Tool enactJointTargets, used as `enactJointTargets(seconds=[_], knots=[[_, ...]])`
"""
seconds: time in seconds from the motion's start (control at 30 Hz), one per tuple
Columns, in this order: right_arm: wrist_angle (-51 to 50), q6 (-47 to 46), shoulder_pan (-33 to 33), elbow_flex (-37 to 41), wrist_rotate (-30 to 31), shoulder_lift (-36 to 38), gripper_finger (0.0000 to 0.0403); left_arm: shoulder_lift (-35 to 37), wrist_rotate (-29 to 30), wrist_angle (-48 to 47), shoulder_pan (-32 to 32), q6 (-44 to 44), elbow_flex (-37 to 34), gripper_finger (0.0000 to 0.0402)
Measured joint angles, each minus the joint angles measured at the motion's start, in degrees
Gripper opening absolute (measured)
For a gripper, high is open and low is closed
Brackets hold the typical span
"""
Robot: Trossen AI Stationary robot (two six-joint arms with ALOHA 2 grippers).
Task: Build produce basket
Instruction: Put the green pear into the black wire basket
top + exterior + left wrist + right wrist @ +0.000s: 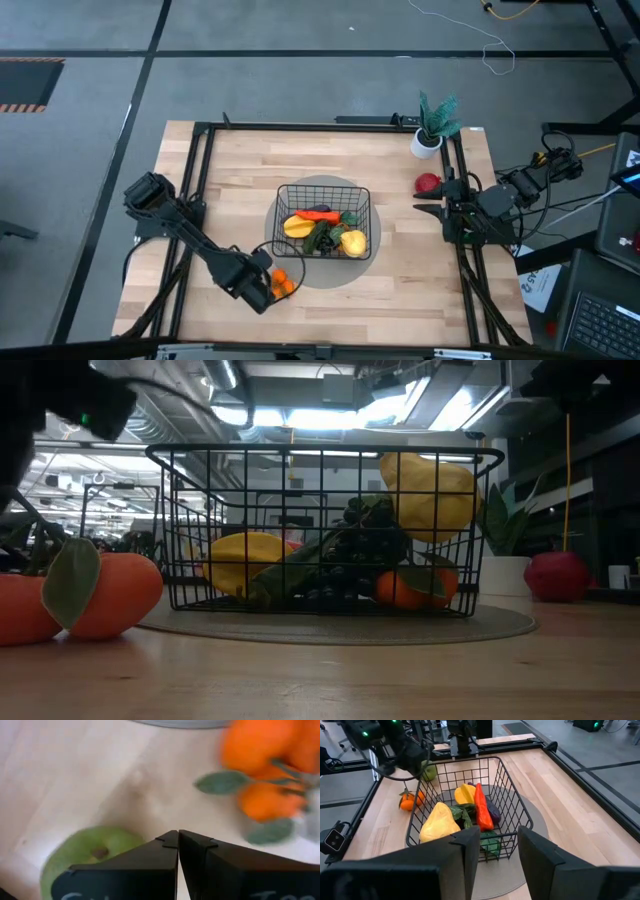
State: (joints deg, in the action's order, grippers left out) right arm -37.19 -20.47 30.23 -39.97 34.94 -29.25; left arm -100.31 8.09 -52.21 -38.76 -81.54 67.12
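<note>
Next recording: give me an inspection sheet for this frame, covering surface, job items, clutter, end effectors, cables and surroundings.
Surface: light wooden butcher-block table with a black frame.
Job's things: square black wire-mesh basket on a round grey mat, holding yellow pieces, a red-orange carrot and dark items. Small leafy oranges and a green apple lie outside; a red pomegranate sits near the right arm.
Clutter: teal potted plant in a white pot.
End effectors: left end effector shut, empty, above the apple; right end effector open, facing the basket.
Cables: white cable on the floor.
Surroundings: grey floor; laptop beside the table.
</note>
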Motion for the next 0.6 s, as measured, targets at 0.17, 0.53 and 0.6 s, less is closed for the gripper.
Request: enactJointTargets(seconds=[0.17,0.53,0.6], knots=[[0.00,0.00,0.00,0.00,0.00,0.00,0.0124,0.06,-1.51,-4.52,-1.82,0.53,6.57,0.0000],[-0.55,0.00,0.00,0.00,0.00,0.00,0.0124,0.09,-11.72,-6.11,-7.68,-8.39,5.69,0.0000],[-0.54,0.00,-0.01,0.00,0.00,0.01,0.0124,0.09,-10.52,-4.50,-8.24,-8.42,4.30,0.0000]])
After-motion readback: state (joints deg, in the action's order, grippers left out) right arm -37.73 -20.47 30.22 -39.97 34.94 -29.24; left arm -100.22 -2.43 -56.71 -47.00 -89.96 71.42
